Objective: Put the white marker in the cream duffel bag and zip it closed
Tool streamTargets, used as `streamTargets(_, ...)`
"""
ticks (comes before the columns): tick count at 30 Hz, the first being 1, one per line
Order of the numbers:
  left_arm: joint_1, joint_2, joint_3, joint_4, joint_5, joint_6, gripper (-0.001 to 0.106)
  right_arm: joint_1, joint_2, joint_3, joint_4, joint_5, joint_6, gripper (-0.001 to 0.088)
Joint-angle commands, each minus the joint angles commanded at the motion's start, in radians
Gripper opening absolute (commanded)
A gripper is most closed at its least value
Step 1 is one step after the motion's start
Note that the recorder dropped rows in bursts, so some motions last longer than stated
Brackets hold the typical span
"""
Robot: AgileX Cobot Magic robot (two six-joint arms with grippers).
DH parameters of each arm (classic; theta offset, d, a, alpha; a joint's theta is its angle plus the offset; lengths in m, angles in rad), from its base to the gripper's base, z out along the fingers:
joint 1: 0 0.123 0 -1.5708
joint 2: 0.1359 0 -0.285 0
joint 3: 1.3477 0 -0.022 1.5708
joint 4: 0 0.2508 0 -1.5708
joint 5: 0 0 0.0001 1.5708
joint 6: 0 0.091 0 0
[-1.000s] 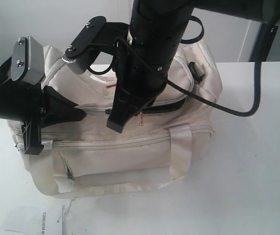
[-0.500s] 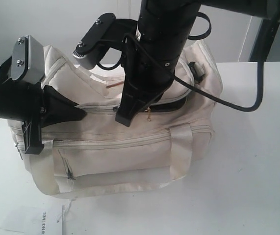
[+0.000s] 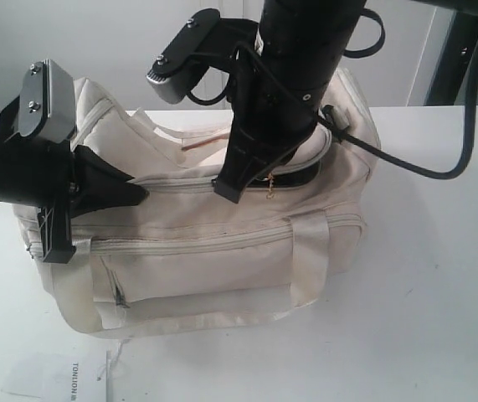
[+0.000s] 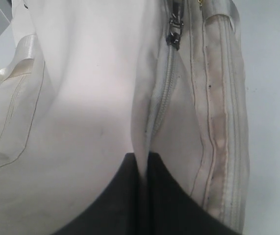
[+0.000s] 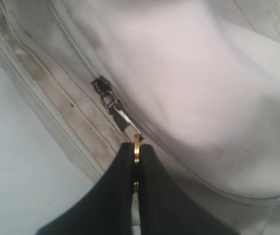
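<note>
Right fingers are pressed together with no gap, pinching the gold charm edge-on between their tips. The charm hangs from a metal pull tab, and the tab leads to the dark zip slider on the top zip of the cream duffel bag. Left fingers are likewise clamped tight, gripping a raised fold of the bag's cream fabric right beside the same zip, toward the bag's left end.

Between the two pairs of fingers the zip's teeth are meshed. Beyond the slider, toward the bag's right end, a dark gap shows where the opening is not yet closed.

On the bag's front a second zip runs lengthwise, crossed by a shiny webbing handle. A black strap ring sits at the right end.

The bag lies on its base on the white counter, left of the middle, with its back near the far edge and its front toward the near edge. A printed paper label lies at the near left corner, just in front of the bag. A black cable loops from the right arm above the counter's right side.

The white marker is in none of the views, and whether it is inside the bag cannot be told.
</note>
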Motion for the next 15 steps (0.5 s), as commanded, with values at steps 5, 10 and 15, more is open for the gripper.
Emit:
streamTargets(5, 0.000, 0.000, 0.000, 0.000, 0.000, 0.000, 0.000, -0.016, -0.006, 0.008, 0.002, 0.000, 0.000, 0.0000)
streamTargets(10, 0.000, 0.000, 0.000, 0.000, -0.008, -0.015, 0.000, -0.018, -0.026, 0.058, -0.006, 0.000, -0.007, 0.0000)
streamTargets(15, 0.000, 0.000, 0.000, 0.000, -0.008, -0.015, 0.000, -0.050, -0.038, 0.084, -0.008, 0.000, -0.007, 0.0000)
